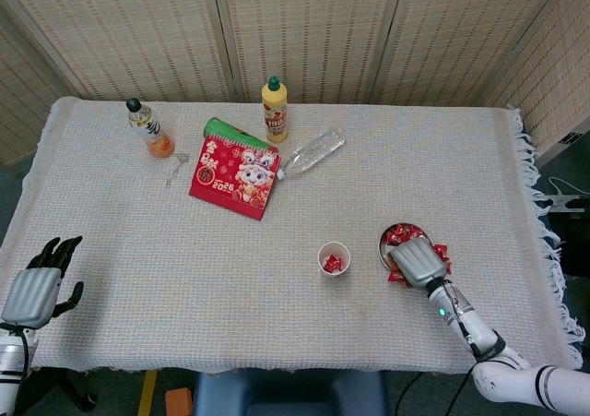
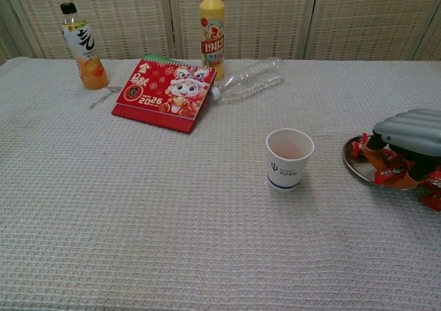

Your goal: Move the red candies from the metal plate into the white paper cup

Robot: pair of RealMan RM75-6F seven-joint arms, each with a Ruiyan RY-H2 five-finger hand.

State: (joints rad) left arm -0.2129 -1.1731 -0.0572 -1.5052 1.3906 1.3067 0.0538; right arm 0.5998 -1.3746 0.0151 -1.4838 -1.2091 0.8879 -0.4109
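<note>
Right hand [image 2: 408, 133] curls onto red candies [image 2: 386, 166].

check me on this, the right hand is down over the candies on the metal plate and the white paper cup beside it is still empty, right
Not quite: the white paper cup is not empty. The head view looks down into it and shows a red candy inside. The rest holds: the right hand is down over the candies on the metal plate.

The red calendar [image 2: 165, 94] says "2026" in gold. The yellow bottle [image 2: 212, 29] has "1983" on its red label. The paper cup [image 2: 289, 159] has small blue print, too tiny to read.
</note>
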